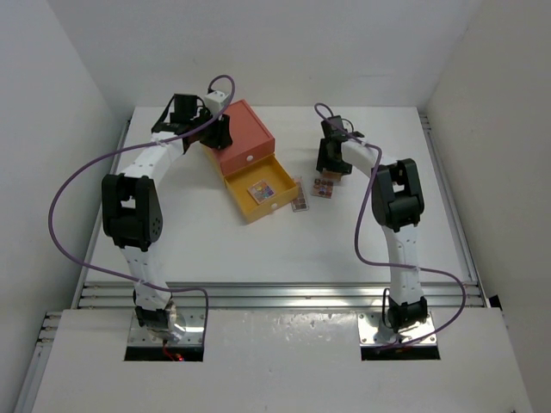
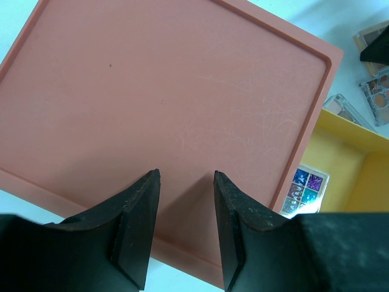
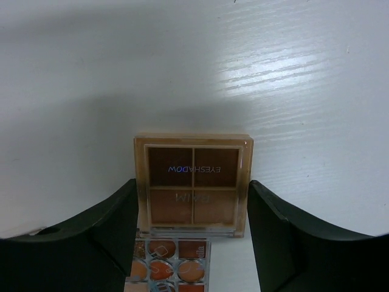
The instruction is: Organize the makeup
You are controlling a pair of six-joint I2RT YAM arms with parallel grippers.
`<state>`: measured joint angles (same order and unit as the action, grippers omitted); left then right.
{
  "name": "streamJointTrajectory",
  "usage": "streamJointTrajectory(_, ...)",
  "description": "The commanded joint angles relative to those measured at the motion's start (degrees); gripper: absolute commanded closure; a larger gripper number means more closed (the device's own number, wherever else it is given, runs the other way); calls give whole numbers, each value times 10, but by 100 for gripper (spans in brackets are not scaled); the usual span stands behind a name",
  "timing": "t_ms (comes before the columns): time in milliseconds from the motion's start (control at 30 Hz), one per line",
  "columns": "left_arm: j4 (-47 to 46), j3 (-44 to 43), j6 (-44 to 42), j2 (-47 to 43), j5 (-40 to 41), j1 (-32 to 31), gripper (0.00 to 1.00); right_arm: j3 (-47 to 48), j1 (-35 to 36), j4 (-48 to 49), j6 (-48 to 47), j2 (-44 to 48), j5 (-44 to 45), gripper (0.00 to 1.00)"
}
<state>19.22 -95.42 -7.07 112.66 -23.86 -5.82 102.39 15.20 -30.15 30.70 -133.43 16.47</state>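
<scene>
My right gripper (image 3: 191, 185) is closed on a brown four-pan eyeshadow palette (image 3: 193, 182) lying on the table; each finger is pressed against one of its edges. An orange-toned palette (image 3: 170, 267) lies just near of it, also seen in the top view (image 1: 323, 187). Another palette (image 1: 299, 202) lies beside the yellow drawer (image 1: 277, 209). A mixed-colour palette (image 1: 260, 191) lies inside the drawer, blue pans showing in the left wrist view (image 2: 304, 188). My left gripper (image 2: 185, 182) is open and empty over the orange box top (image 2: 170, 91). No brushes or pencils are in view.
The orange box (image 1: 241, 133) stands at the back, left of centre, with its yellow lower drawer pulled out toward the front right. In the left wrist view loose palettes (image 2: 346, 109) lie beyond the drawer wall (image 2: 352, 131). White walls enclose the table.
</scene>
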Motion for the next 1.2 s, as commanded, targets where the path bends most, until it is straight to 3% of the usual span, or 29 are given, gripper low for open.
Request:
streamJointTrajectory(0,87,11,-2,30,36,17,53,-24,4,-10,3,15,3,79)
streamJointTrajectory(67,87,11,-2,30,36,17,53,-39,4,9,-6,47,8,88)
streamJointTrajectory(233,87,11,-2,30,36,17,53,-95,24,121,-86,147,-15,91)
streamJointTrajectory(267,87,11,-2,30,36,22,53,-107,35,188,-97,176,-35,92)
streamJointTrajectory(400,87,11,-2,35,36,22,53,-160,95,272,-154,241,-64,92)
streamJointTrajectory(567,87,11,-2,35,36,22,53,-158,169,285,-190,230,-129,92)
streamJointTrajectory(800,87,11,-2,30,41,22,53,-95,225,258,-158,122,-161,89)
streamJointTrajectory(867,87,11,-2,30,41,22,53,-84,230,254,-158,103,-162,85)
streamJointTrajectory(933,87,11,-2,30,41,22,53,-62,239,244,-162,81,-175,73)
streamJointTrajectory(1100,87,11,-8,30,41,22,53,-49,239,228,-158,83,-182,27)
streamJointTrajectory(1167,87,11,-8,30,41,22,53,-53,240,235,-168,97,-187,19)
